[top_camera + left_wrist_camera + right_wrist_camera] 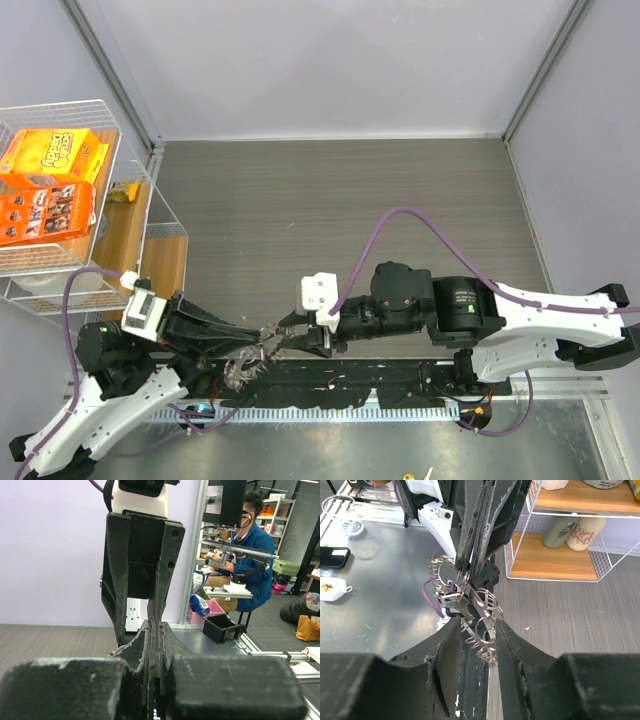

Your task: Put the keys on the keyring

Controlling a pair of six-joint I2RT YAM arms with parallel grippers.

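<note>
While the keyring [465,587] hangs over the counter's [330,200] seven o'clock edge, pinched in the closed left gripper [468,575], a key [461,609] sits at its two o'clock inside the right gripper [477,625]. Whether that gripper clamps it, I cannot tell. A skewed push could drop the key.

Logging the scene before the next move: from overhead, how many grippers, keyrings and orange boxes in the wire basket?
grippers: 2 (left gripper, right gripper)
keyring: 1
orange boxes: 2
total: 5
</note>
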